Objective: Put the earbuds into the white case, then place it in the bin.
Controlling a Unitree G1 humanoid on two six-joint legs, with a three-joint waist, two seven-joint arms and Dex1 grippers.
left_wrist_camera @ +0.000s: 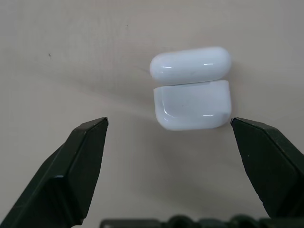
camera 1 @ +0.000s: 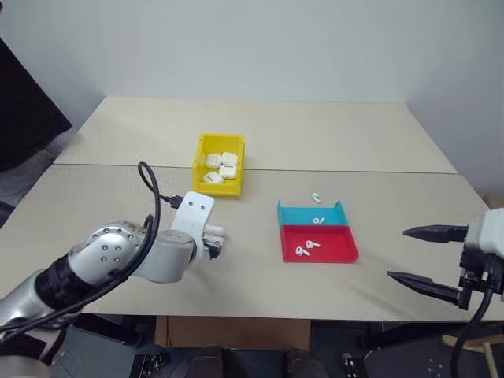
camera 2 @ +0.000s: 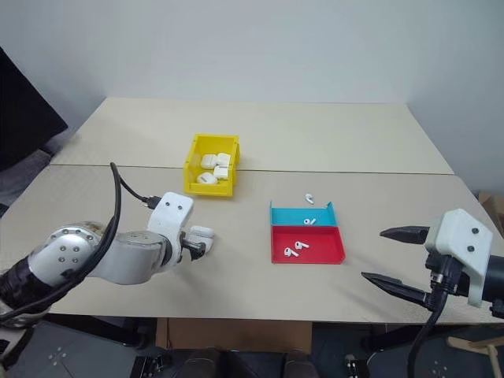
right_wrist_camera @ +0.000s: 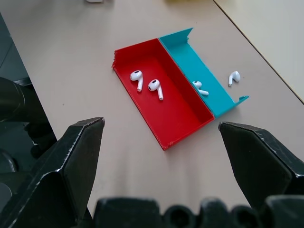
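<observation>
Head views show the left hand (camera 2: 195,246) low over the tabletop (camera 1: 315,142) with a white case (camera 2: 202,232) just past its spread fingers, the yellow bin (camera 1: 201,153) farther back holding several more cases, and the right hand (camera 1: 421,256) hanging wide apart at the right edge. Left wrist view shows that case (left_wrist_camera: 192,97) lying on the tabletop, lid ajar, between the parted fingertips (left_wrist_camera: 92,133) and untouched. Right wrist view looks between parted fingers at the red tray (right_wrist_camera: 183,121) with two earbuds (right_wrist_camera: 147,83), the blue tray (right_wrist_camera: 190,57) with one, and another beside it.
</observation>
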